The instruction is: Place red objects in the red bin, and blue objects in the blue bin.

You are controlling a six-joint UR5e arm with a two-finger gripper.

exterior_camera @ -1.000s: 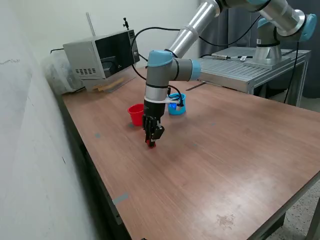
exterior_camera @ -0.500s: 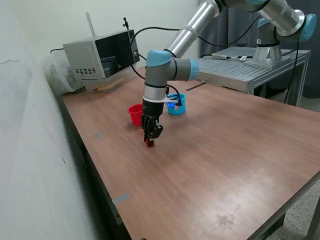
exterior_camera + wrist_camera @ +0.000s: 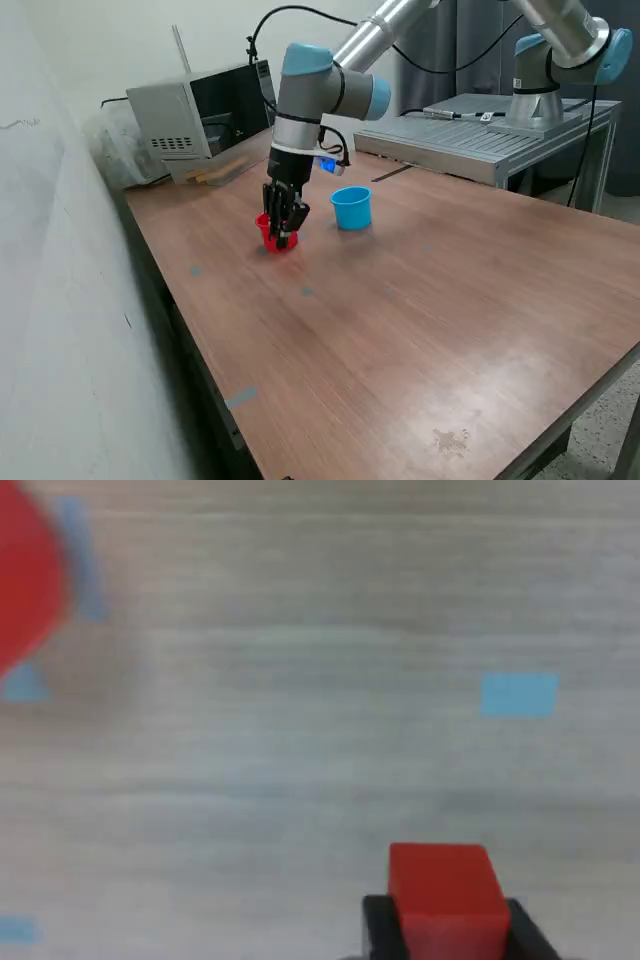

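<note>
gripper point(image 3: 282, 238) risen off the desk point(image 3: 420, 320) with the red cube point(image 3: 446, 898), moved from mid-desk to the red cup point(image 3: 270, 233), blue cup point(image 3: 351, 207) now unobstructed

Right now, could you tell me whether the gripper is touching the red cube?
Touching. The wrist view shows the red cube clamped between the gripper's black fingers, with no gap on either side.

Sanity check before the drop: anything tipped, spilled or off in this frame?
Nothing stands out. The red cup and blue cup both stand upright on the table. The gripper sits by the red cup, shut on a red cube that is squarely between the fingers.
</note>
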